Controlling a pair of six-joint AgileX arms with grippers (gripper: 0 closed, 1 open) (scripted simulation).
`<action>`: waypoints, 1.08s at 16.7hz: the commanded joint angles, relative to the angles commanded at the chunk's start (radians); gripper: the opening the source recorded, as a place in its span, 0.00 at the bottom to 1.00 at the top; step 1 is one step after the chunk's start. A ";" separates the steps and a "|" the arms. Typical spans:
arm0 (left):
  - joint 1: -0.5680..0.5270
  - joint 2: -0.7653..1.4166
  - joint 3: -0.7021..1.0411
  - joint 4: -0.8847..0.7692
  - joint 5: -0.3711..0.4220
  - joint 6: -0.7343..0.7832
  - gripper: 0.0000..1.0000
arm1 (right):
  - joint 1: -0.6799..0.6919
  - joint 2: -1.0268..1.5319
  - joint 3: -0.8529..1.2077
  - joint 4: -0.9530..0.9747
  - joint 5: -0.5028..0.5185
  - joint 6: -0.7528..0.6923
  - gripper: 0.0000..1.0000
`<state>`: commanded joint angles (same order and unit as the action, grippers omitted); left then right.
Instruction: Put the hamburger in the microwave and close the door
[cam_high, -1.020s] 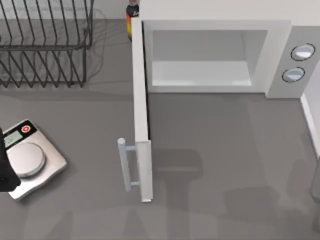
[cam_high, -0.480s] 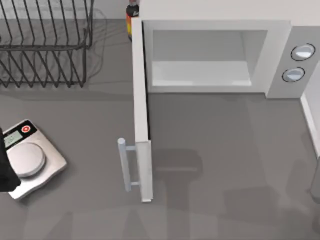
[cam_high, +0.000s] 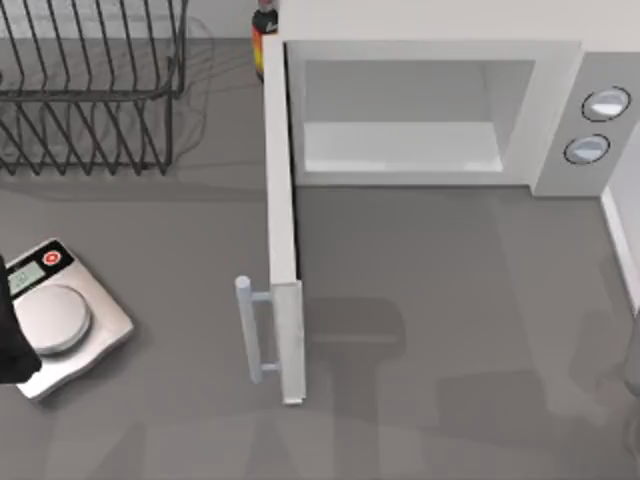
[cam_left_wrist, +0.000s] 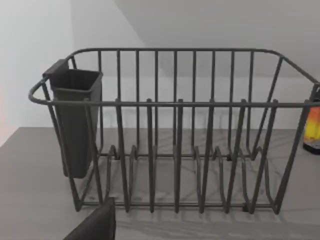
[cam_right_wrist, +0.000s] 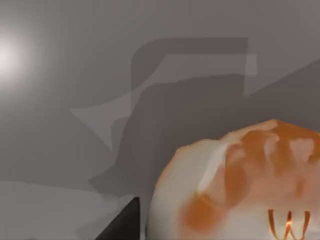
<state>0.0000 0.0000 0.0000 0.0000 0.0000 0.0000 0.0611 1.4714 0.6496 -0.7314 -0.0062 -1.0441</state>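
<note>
From above, the microwave is sitting at the far right of the table with its door swung wide open, the panel standing edge-on and running from far to near, its bar handle on the left face at the near end. The cavity is gaping and nothing is lying in it. The left arm is sitting parked at the left edge beside the scale; a grey sliver of the right arm is showing at the right edge. A rack is standing far left, a bottle just behind the door's hinge.

The left wrist camera is looking straight at the rack, with the bottle peeking in at the side (that arm's jaws, I cannot tell).

The right wrist camera is hanging right over the burger, its white-and-orange wrapper facing up at the lens, over bare grey tabletop. The burger looks round, so I judge it has no real long axis and any grip angle will do. One dark fingertip is showing just beside it; whether the jaws are clamped on it, I cannot tell.

For the carry, I'd keep the burger level, enter the cavity from the near side, well right of the door, and set it deep enough that the door can swing shut.
</note>
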 joint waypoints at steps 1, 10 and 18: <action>0.000 0.000 0.000 0.000 0.000 0.000 1.00 | -0.001 -0.013 0.025 -0.034 0.000 -0.002 0.00; 0.000 0.000 0.000 0.000 0.000 0.000 1.00 | -0.006 -0.158 0.255 -0.425 0.000 -0.002 0.00; 0.000 0.000 0.000 0.000 0.000 0.000 1.00 | 0.023 -0.117 0.276 -0.365 0.027 0.045 0.00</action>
<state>0.0000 0.0000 0.0000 0.0000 0.0000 0.0000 0.0843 1.3542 0.9255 -1.0961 0.0207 -0.9992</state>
